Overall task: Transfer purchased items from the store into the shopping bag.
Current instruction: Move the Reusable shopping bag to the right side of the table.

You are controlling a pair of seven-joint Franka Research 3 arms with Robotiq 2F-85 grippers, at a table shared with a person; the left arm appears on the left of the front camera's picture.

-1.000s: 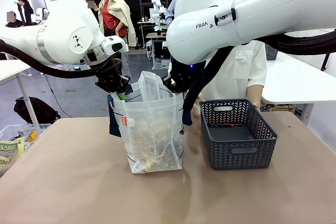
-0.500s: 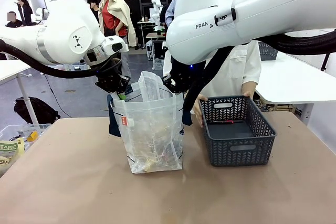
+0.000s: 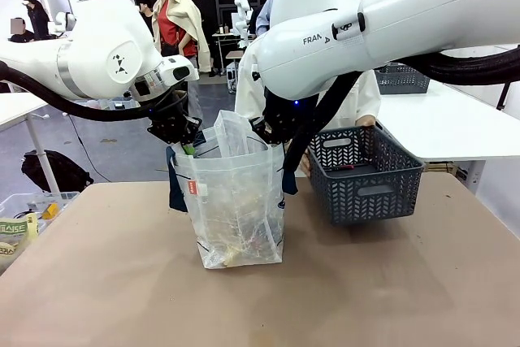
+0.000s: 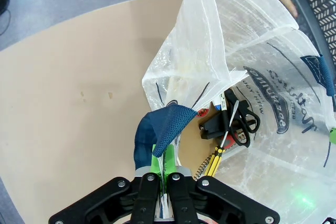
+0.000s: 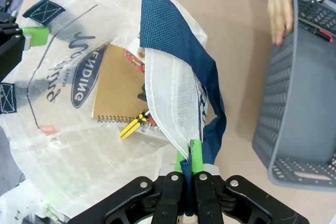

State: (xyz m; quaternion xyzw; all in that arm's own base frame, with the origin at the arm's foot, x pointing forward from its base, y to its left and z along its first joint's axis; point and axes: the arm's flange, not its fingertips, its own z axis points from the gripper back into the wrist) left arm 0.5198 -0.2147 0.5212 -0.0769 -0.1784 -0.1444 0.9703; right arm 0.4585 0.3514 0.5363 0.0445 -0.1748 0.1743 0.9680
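Shopping bag (image 3: 236,201), "ENDING" oval logo (image 5: 86,85), taut between clenched left gripper (image 4: 161,165), right gripper (image 5: 189,162)

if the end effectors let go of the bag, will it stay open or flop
Probably flops: the bag is thin, creased film, its rim pinched up by the left end effector and right end effector. Likely it sags rather than tips, since a notebook and scissors weigh its bottom.
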